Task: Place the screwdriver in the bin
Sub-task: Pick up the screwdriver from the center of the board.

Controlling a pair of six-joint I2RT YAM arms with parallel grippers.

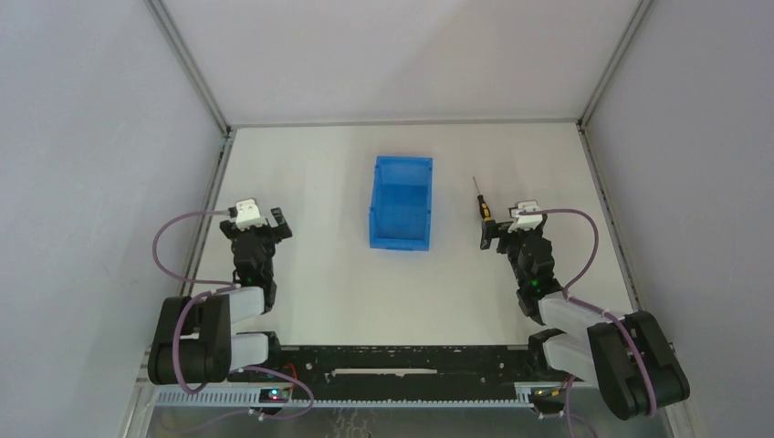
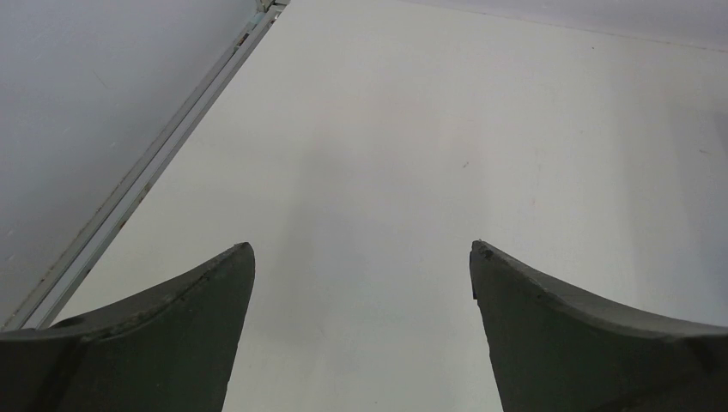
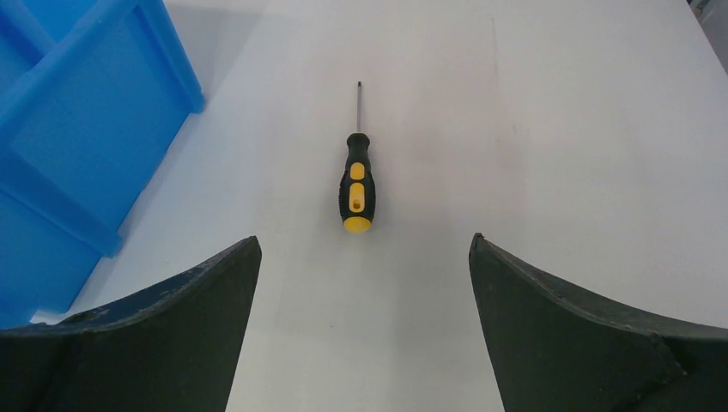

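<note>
**A:** What is the left gripper (image 1: 262,226) doing?

**B:** It is hanging at the left of the top view, over the white table (image 1: 319,274). Its fingers are standing wide apart and gripping nothing. Its own camera is showing only the two dark fingers, the tabletop, and a metal rail (image 2: 146,172) running along the upper left of the frame.

**A:** And what is sitting further right?

**B:** The bin (image 1: 399,239) is sitting at the centre of the top view, open side up, well apart from both grippers. In the right wrist view its blue wall is filling the upper left corner.

**A:** Where is the screwdriver (image 1: 481,203) lying?

**B:** It is lying flat on the table, right of the bin and outside it, near it but not touching. In the right wrist view it is lying at the centre. Its tip is pointing to the top of the frame, and its yellow butt end is pointing down toward the gap between the fingers.

**A:** And the right gripper (image 1: 511,230)?

**B:** It is hanging at the right of the top view, just below the handle. Its fingers are spreading wide, holding nothing and not touching the screwdriver.
</note>
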